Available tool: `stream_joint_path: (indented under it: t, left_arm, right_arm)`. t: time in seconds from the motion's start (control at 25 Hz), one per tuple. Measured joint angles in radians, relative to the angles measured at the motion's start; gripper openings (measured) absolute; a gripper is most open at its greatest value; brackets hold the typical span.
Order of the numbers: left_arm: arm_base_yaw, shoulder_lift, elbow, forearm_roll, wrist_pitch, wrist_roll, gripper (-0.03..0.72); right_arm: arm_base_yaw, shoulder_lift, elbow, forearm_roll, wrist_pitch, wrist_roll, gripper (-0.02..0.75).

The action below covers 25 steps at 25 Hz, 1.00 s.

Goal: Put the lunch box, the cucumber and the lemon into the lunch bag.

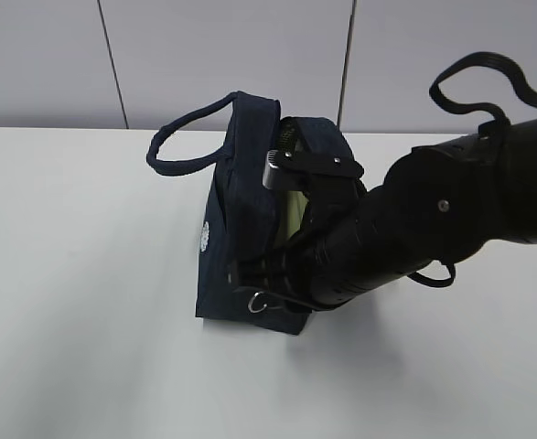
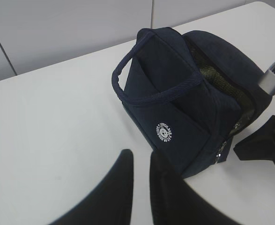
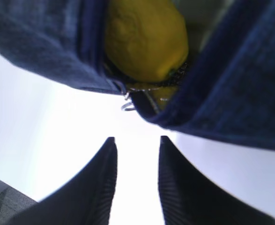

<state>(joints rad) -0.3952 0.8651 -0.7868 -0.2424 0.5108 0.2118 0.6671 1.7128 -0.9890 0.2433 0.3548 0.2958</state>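
Note:
The dark navy lunch bag [image 1: 241, 219] stands mid-table with its top zip open toward the right arm. It also shows in the left wrist view [image 2: 184, 103], white logo [image 2: 164, 133] facing the camera. The yellow lemon [image 3: 144, 40] lies inside the bag's opening. A pale green surface [image 1: 292, 215] shows inside; I cannot tell whether it is the lunch box or the lining. The cucumber is hidden. My right gripper [image 3: 136, 138] is open and empty, just outside the opening by the ring pull [image 3: 127, 106]. My left gripper [image 2: 140, 153] is narrowly open and empty, short of the bag.
The right arm [image 1: 433, 219] reaches in from the right and covers the bag's right side. One loop handle [image 1: 181, 142] sticks out to the left. The white table [image 1: 85, 302] spreads left and in front of the bag; a grey wall stands behind.

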Motion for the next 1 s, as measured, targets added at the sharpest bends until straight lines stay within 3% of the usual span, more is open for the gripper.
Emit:
stream_joint_path:
  t: [0.12, 0.28, 0.36, 0.56, 1.0]
  left_arm:
    - [0.000, 0.000, 0.000, 0.000, 0.000, 0.000, 0.060]
    - [0.000, 0.000, 0.000, 0.000, 0.000, 0.000, 0.060]
    - [0.000, 0.000, 0.000, 0.000, 0.000, 0.000, 0.060]
    - [0.000, 0.000, 0.000, 0.000, 0.000, 0.000, 0.060]
    - [0.000, 0.000, 0.000, 0.000, 0.000, 0.000, 0.060]
  right_arm:
    - [0.000, 0.000, 0.000, -0.018, 0.013, 0.000, 0.039]
    - [0.000, 0.000, 0.000, -0.021, 0.039, 0.000, 0.246]
    - [0.000, 0.000, 0.000, -0.010, 0.046, 0.000, 0.306]
    - [-0.002, 0.000, 0.000, 0.020, 0.047, -0.001, 0.322]
    - [-0.002, -0.001, 0.000, -0.094, 0.060, -0.003, 0.330]
